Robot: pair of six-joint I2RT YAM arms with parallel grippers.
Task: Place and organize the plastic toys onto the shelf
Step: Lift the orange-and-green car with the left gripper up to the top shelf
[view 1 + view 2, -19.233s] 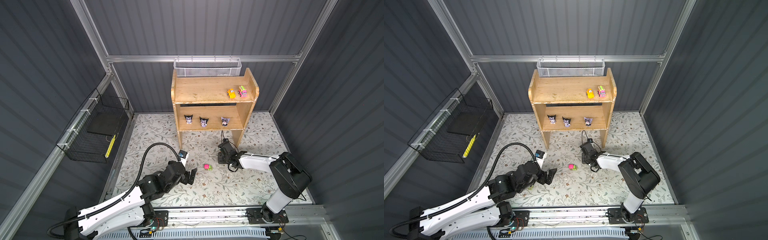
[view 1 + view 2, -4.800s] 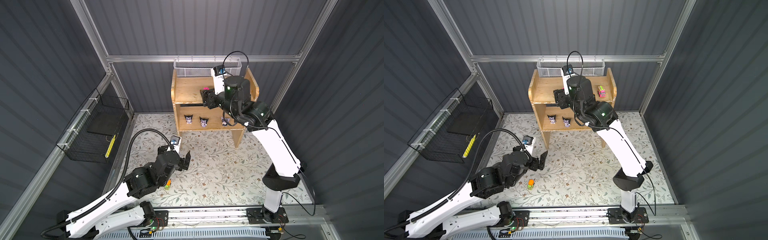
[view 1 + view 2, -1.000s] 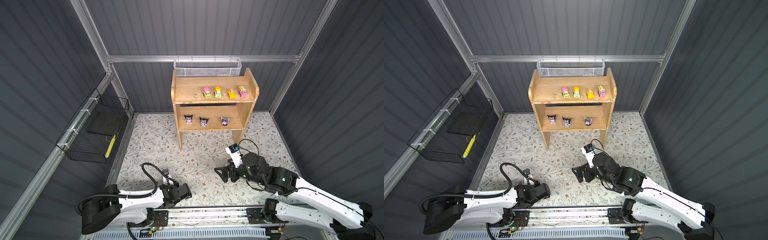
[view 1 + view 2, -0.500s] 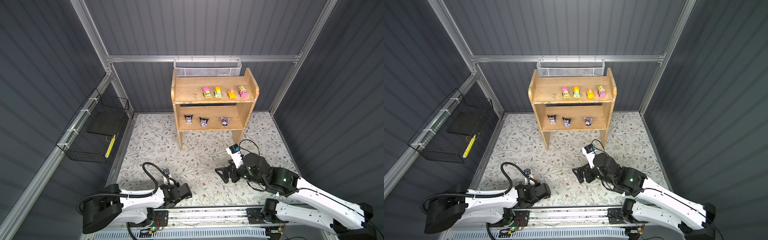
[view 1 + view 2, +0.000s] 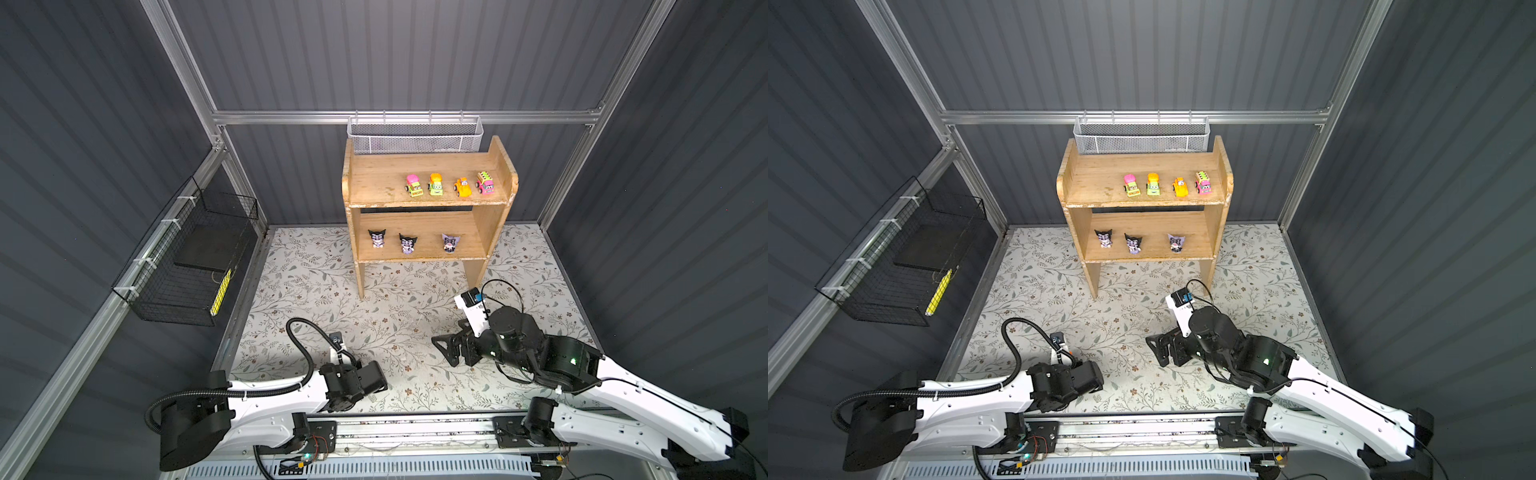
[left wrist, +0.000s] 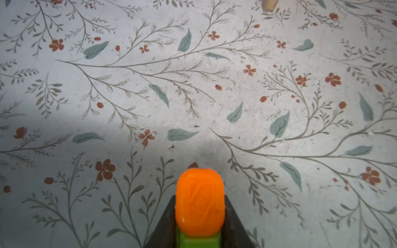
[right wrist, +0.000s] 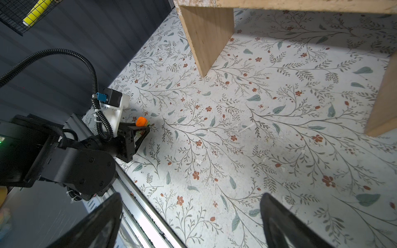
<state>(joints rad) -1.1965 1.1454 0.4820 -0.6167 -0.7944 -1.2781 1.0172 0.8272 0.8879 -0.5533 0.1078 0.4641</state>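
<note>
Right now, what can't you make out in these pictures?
- Toy car held in the left gripper: the left wrist view shows only its orange roof and a green strip. The bottom edge and the fingers hide the rest. In the right wrist view it is too small for detail.
- Figurines on the lower shelf: their faces are too small in both top views.
- White mesh basket: its front wall hides the inside.

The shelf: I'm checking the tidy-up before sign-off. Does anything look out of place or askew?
One toy is off the shelf: an orange-and-green car sits clamped in the left gripper, low over the floral mat. On the lower tier, the rightmost figurine stands farther from the middle figurine than the left figurine does.
</note>
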